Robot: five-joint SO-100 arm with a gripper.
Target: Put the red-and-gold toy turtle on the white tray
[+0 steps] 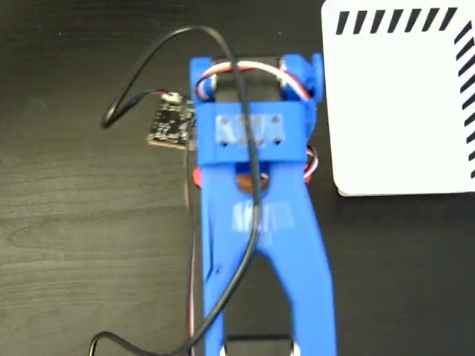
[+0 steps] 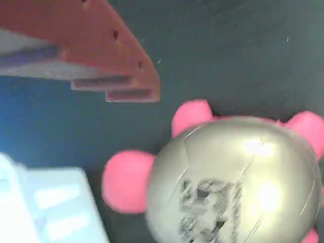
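In the wrist view the red-and-gold toy turtle [image 2: 238,182] fills the lower right, its shiny gold shell bearing a black printed mark, with coral-pink head and feet around it. My gripper [image 2: 116,136] is open: a red finger [image 2: 101,50] sits upper left and a pale finger [image 2: 50,202] lower left, with the turtle's nearest pink part just off the gap between them. From the fixed view, the blue arm [image 1: 260,222] covers the turtle except for a gold-brown patch [image 1: 249,182]. The white tray [image 1: 393,111] with black stripes lies at the upper right, apart from the arm.
A small circuit board [image 1: 171,122] lies left of the arm's wrist, with a black cable [image 1: 141,81] looping from it over the arm. The table [image 1: 74,245] is dark wood grain.
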